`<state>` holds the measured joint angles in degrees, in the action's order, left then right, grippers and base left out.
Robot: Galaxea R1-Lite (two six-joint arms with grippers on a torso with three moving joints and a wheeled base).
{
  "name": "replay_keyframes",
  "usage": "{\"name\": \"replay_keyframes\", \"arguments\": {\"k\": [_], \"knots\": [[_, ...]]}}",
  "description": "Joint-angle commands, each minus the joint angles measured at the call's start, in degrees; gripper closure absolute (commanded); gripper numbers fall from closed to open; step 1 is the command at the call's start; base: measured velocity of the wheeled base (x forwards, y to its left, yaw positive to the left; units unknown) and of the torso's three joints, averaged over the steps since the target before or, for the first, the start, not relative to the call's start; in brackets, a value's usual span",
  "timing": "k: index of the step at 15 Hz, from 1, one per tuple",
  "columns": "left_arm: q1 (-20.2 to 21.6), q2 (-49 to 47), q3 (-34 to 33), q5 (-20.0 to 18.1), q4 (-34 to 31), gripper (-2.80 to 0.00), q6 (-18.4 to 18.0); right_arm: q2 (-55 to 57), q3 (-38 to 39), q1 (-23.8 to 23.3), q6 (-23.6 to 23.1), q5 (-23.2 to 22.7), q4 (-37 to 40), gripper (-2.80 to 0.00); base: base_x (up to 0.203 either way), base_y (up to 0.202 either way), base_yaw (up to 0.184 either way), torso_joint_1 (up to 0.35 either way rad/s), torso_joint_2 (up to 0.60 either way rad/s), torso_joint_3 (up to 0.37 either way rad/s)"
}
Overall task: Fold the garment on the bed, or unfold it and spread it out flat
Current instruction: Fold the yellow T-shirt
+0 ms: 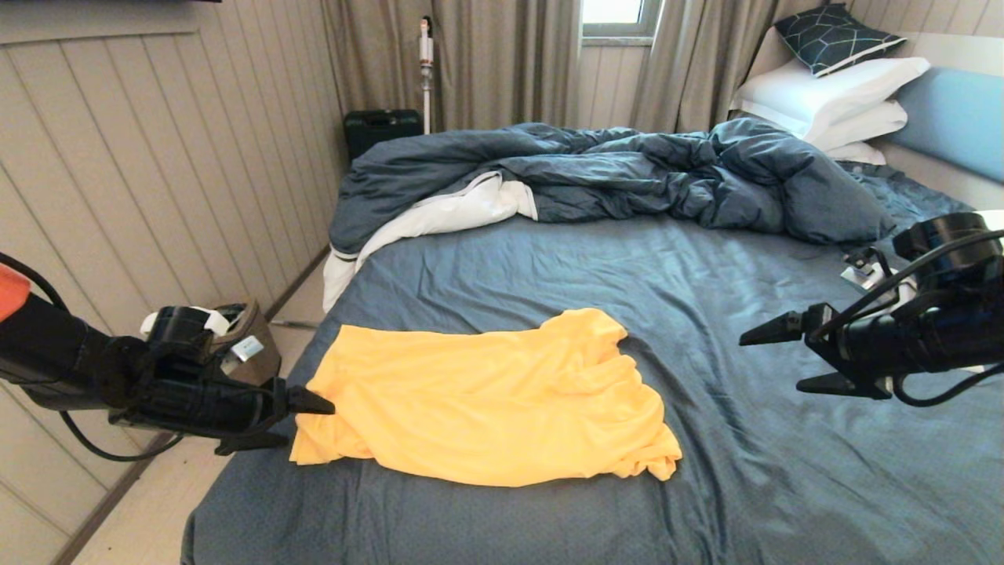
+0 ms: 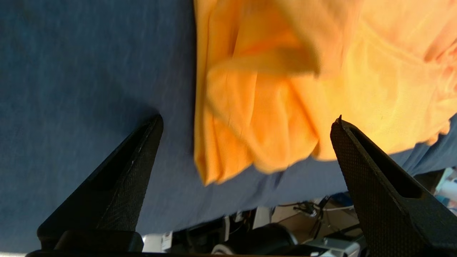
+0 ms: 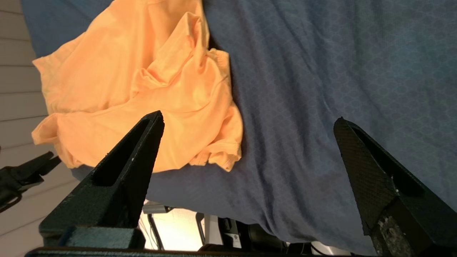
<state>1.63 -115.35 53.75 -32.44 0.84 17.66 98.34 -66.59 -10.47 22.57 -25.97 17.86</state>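
Note:
The yellow-orange garment (image 1: 478,400) lies rumpled and partly folded over on the bed (image 1: 706,282), near its front left. My left gripper (image 1: 302,420) hovers open at the garment's left edge, its upper fingertip just touching or next to the cloth; the bunched corner (image 2: 232,142) lies between the spread fingers, not pinched. My right gripper (image 1: 773,357) is open in the air over bare sheet, well to the right of the garment (image 3: 142,89), holding nothing.
A dark blue duvet (image 1: 612,176) with white lining is heaped across the far half of the bed. White pillows (image 1: 823,98) and a patterned cushion sit at the far right by the headboard. A panelled wall and floor strip run along the left.

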Motion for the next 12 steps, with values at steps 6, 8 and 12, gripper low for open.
{"name": "replay_keyframes", "arguments": {"k": [6, 8, 12], "knots": [[-2.16, -4.26, 3.73, -0.17, 0.13, -2.8, 2.47, 0.63, -0.48, 0.01, 0.11, -0.14, 0.07, -2.8, 0.0, 0.0, 0.0, 0.0, 0.0, 0.0], [-2.51, -4.18, 3.64, -0.17, 0.04, -0.57, 2.47, 0.72, -0.56, 0.01, 0.11, -0.14, 0.07, -2.8, 0.0, 0.0, 0.0, 0.0, 0.0, 0.0], [-2.6, -3.58, 3.12, -0.17, -0.29, 0.0, 2.61, 0.98, -0.32, 0.1, 0.05, -0.14, 0.07, -2.8, 0.0, 0.0, 0.0, 0.0, 0.0, 0.0]]}}
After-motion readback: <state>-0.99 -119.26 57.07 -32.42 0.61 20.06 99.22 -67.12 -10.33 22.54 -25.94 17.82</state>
